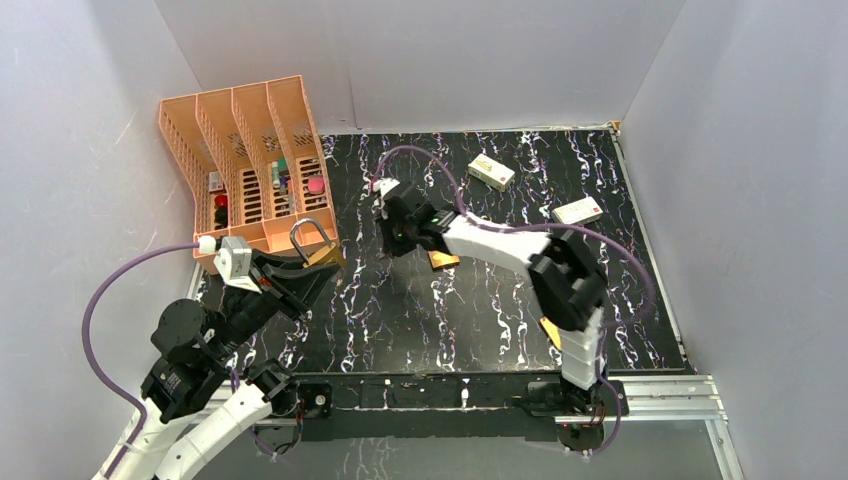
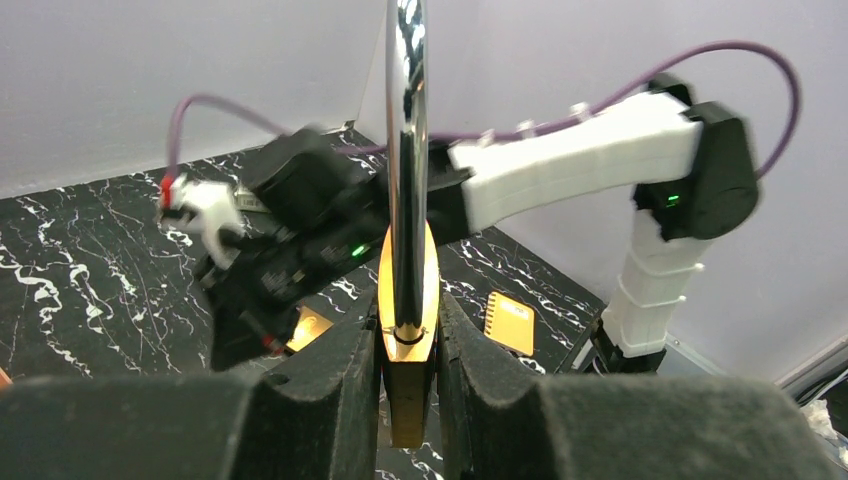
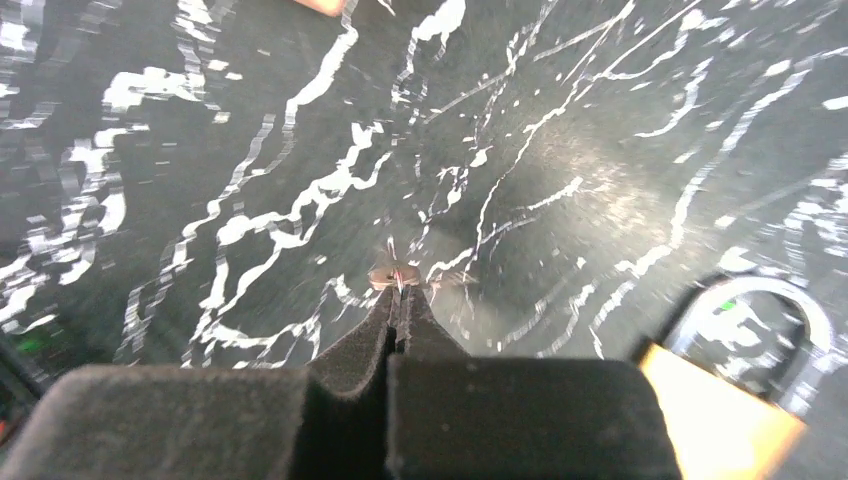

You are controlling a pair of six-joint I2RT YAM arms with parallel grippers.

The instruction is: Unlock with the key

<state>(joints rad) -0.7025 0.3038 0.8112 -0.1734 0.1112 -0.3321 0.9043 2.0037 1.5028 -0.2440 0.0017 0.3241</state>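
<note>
My left gripper is shut on a brass padlock and holds it above the table's left side, steel shackle up. In the left wrist view the lock body is pinched between the pads. My right gripper hovers low over mid-table, shut on the tiny silver key, which sticks out past its fingertips. A second brass padlock lies on the table beside the right gripper and shows in the right wrist view.
An orange slotted file rack with small items stands at the back left, close to the held padlock. Two white boxes lie at the back right. A small yellow ribbed card lies near the right arm's base.
</note>
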